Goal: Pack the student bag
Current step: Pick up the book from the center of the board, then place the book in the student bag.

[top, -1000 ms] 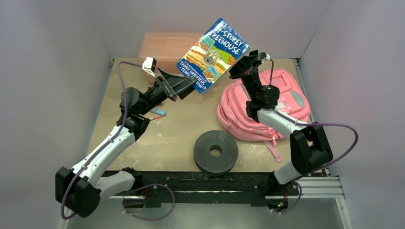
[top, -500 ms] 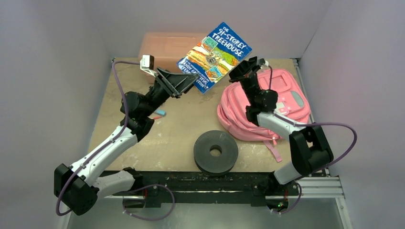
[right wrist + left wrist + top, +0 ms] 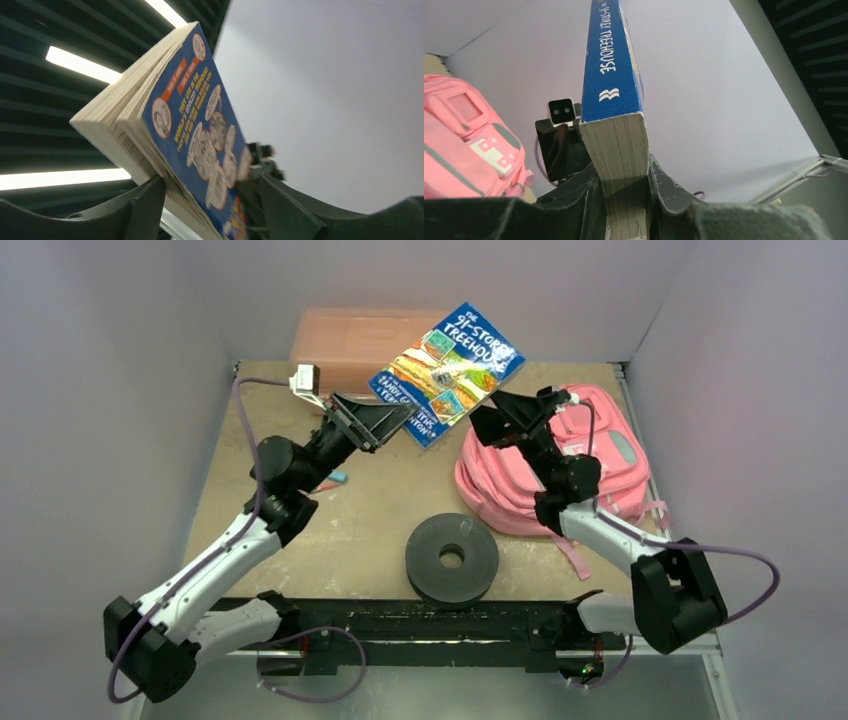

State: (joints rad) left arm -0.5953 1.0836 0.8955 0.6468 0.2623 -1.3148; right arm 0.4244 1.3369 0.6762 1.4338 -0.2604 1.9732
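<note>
- The left gripper pinches the book at its lower end. In the left wrist view I see both fingers pressed flat against the covers, with the page edges facing the camera.
- The book is held off the table, tilted, with its front cover towards the top camera, above the far middle area.
- The right gripper sits at the book's right-hand edge with its jaws spread. In the right wrist view the book stands between them. One finger is clear of the back cover; I cannot tell whether the other touches the page edges.
- The student bag lies flat on the far right part of the table, front pockets up, just right of the book. The right arm reaches across it.
- A salmon-pink box stands at the far edge, behind the book.
- A black ring lies flat near the front centre, well apart from both grippers.
</note>
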